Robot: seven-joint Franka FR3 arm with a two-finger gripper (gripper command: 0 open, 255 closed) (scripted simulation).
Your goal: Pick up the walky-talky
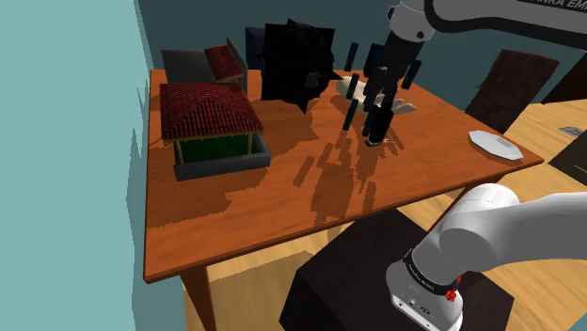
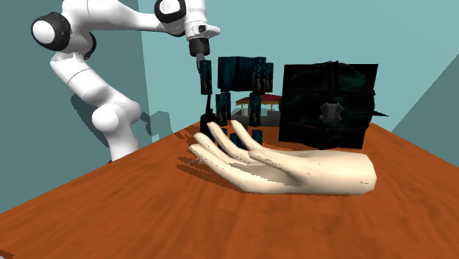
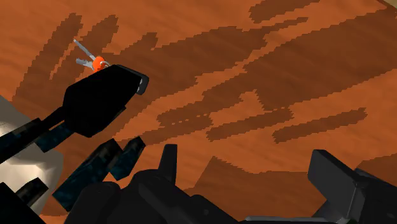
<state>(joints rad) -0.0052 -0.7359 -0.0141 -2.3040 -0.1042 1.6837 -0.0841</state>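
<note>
The walky-talky (image 3: 102,98) is a black box with a thin antenna, standing on the wooden table (image 3: 267,70) beside a cream model hand (image 2: 294,171). In the second exterior view the walky-talky (image 2: 208,123) rises behind the hand's fingertips; in the shoulder view the walky-talky (image 1: 374,130) is a small dark shape under the arm. My gripper (image 3: 251,178) is open well above the table, and the walky-talky lies outside its left finger, not between the fingers. The gripper (image 1: 382,108) hangs straight down over that spot. A bunch of keys with an orange tag (image 3: 95,62) lies just beyond the walky-talky.
Dark blue-green slabs (image 2: 243,73) and a black spiked box (image 1: 296,61) stand close behind the gripper. A red-roofed little house (image 1: 212,127) sits at the shoulder view's left, and a white plate (image 1: 494,144) near the table's right edge. Open wood lies toward the front edge.
</note>
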